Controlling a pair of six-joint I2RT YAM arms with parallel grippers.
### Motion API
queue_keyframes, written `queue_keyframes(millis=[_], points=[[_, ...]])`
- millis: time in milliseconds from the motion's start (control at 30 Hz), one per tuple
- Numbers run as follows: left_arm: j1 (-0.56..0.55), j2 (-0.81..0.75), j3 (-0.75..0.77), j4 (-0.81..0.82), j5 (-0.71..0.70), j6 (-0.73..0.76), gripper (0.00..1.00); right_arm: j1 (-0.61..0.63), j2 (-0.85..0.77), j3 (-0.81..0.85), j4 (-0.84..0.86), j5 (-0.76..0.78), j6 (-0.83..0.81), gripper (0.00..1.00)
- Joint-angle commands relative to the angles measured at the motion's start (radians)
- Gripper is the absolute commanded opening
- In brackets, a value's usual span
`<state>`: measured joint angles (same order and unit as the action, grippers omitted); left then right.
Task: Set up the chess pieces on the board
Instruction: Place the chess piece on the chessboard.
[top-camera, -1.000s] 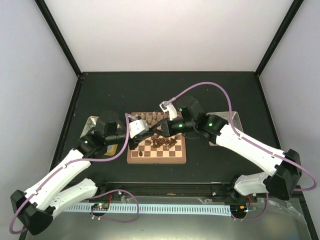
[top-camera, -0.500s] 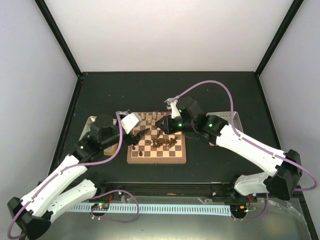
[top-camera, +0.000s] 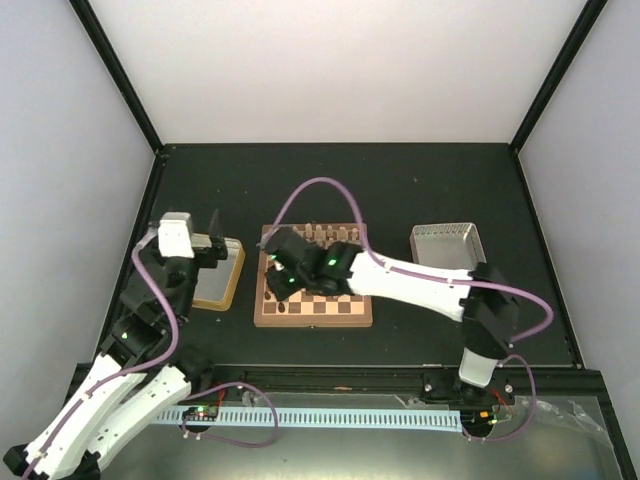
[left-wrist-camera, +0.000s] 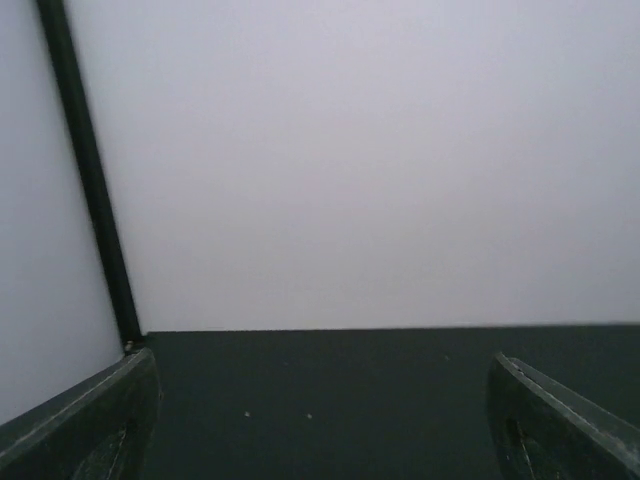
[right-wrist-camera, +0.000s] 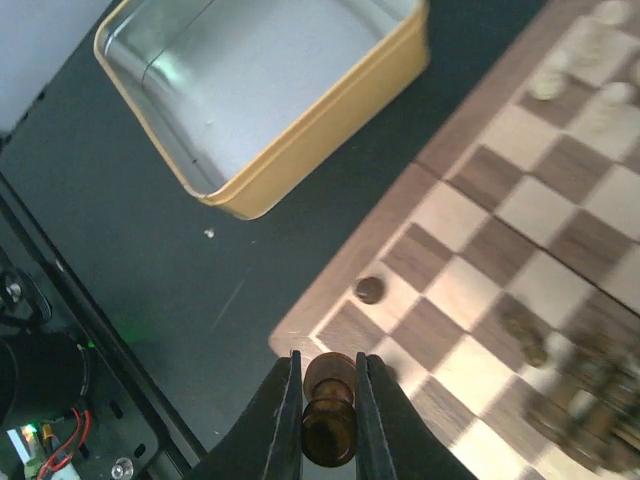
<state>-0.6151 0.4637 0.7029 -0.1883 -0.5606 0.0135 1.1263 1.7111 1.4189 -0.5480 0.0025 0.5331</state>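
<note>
Dark chess piece (right-wrist-camera: 328, 425) clamped in right tool (right-wrist-camera: 327, 362) over the board (right-wrist-camera: 460, 300) corner; left tool (left-wrist-camera: 322, 362) gapes wide.

The square wooden chessboard (right-wrist-camera: 455, 290) has alternating cream-tan and mid-brown checks inside a plain tan border. The dark brown turned wooden chess piece (right-wrist-camera: 328, 410), between the black fingers (right-wrist-camera: 283, 420) of the right gripper (right-wrist-camera: 328, 362), is a glossy chestnut brown. The small round dark brown piece (right-wrist-camera: 369, 290) on a light edge square is almost black-brown. The pale cream turned wooden pieces (top-camera: 318, 232) stand along the far row.

The rectangular metal tray (right-wrist-camera: 330, 135) has a yellow-gold outer wall and a silvery grey inside. The rectangular metal box (top-camera: 446, 243) is silver-grey. The table top (top-camera: 400, 190) is matt black. The enclosure walls (top-camera: 330, 70) are pale grey-white with black corner posts.

The left arm (top-camera: 110, 370) and right arm (top-camera: 420, 283) have white shells and black joints. Both carry purple cables (top-camera: 310, 185) and green lights (top-camera: 329, 264).
</note>
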Motion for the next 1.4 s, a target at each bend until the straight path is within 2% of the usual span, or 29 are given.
queue_keyframes(millis=[0,300,767,1367], points=[[0.009,-0.063,-0.015,0.049,-0.194,-0.041,0.90,0.072,0.126,0.137,-0.097,0.107,-0.074,0.06],[0.018,-0.094,-0.008,0.027,-0.337,-0.097,0.91,0.108,0.286,0.232,-0.134,0.143,-0.104,0.06],[0.033,-0.119,-0.042,0.071,-0.290,-0.076,0.92,0.115,0.413,0.293,-0.149,0.138,-0.135,0.07],[0.035,-0.098,-0.039,0.065,-0.271,-0.075,0.92,0.114,0.435,0.295,-0.179,0.149,-0.145,0.13]])
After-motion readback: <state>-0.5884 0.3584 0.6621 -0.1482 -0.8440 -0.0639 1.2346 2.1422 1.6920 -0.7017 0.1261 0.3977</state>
